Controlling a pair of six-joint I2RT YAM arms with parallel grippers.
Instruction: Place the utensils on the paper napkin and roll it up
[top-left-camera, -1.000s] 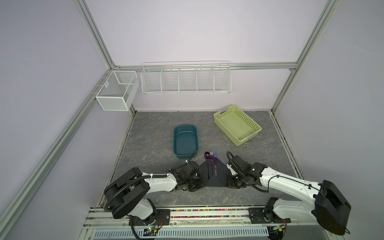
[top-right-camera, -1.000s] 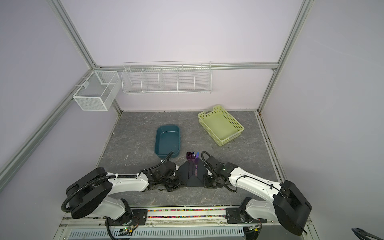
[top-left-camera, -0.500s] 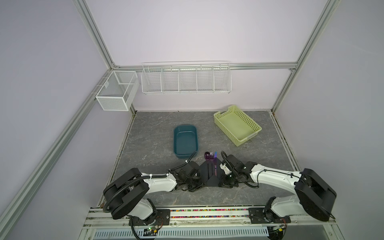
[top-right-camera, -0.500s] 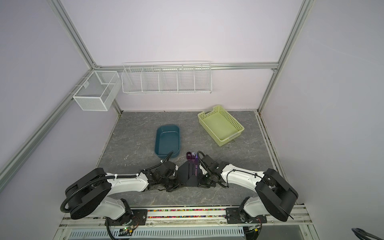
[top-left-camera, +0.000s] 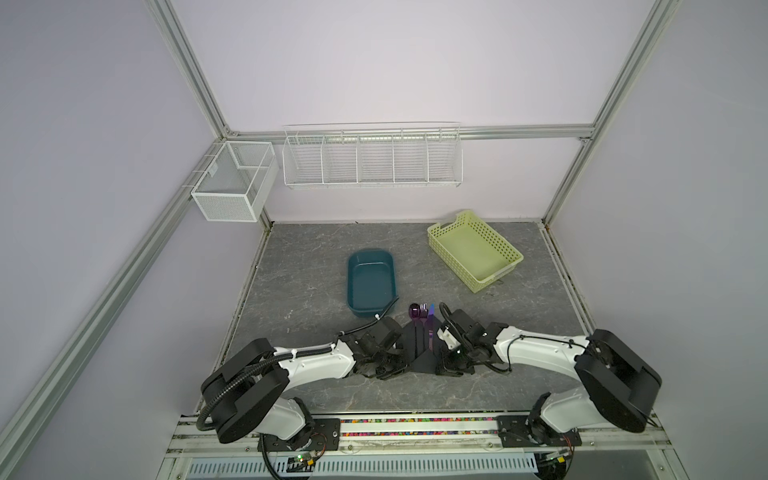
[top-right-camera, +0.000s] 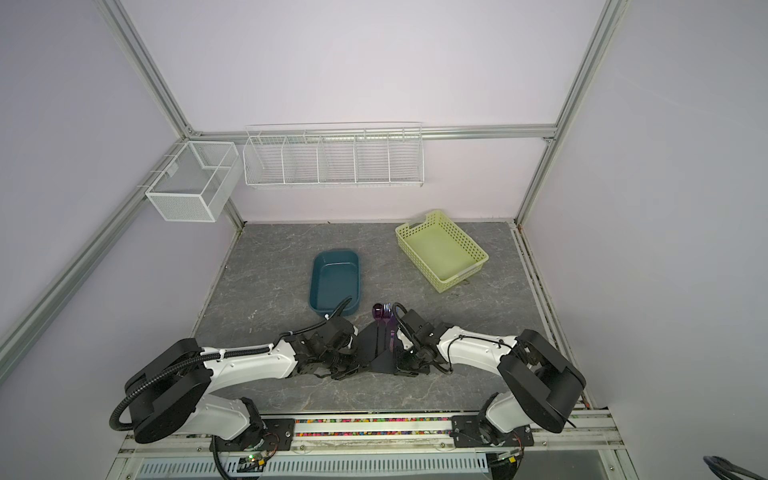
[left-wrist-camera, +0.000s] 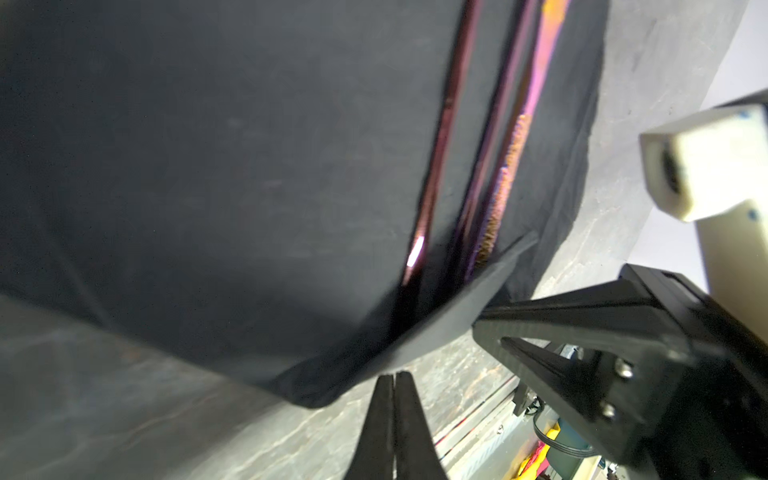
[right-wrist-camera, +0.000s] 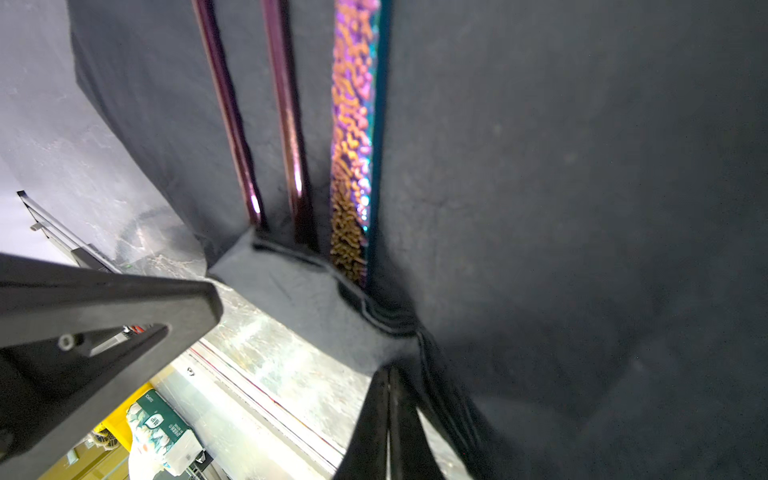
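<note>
Currently, one paper napkin (top-left-camera: 415, 347) lies on the table (top-left-camera: 307, 286) near its front edge, between the two tools. Three utensils (top-left-camera: 423, 316) rest side by side on it, their shiny purple heads poking out past its far edge. The right wrist view shows the three handles running parallel: two slim dark-purple ones and one wider, textured, iridescent one. The napkin's near end is folded up over the handle tips.

The right tool (right-wrist-camera: 389, 374) is closed tight on the bunched fold and pinches the paper. The left tool (left-wrist-camera: 392, 380) is also fully closed, its tips touching the edge of the fold. Whether any paper sits between them cannot be told.

Farther back stand one teal tub (top-left-camera: 370, 282) and one yellow-green basket (top-left-camera: 473, 249), well apart. Two white wire racks (top-left-camera: 372, 160) hang above the table's far edge.
</note>
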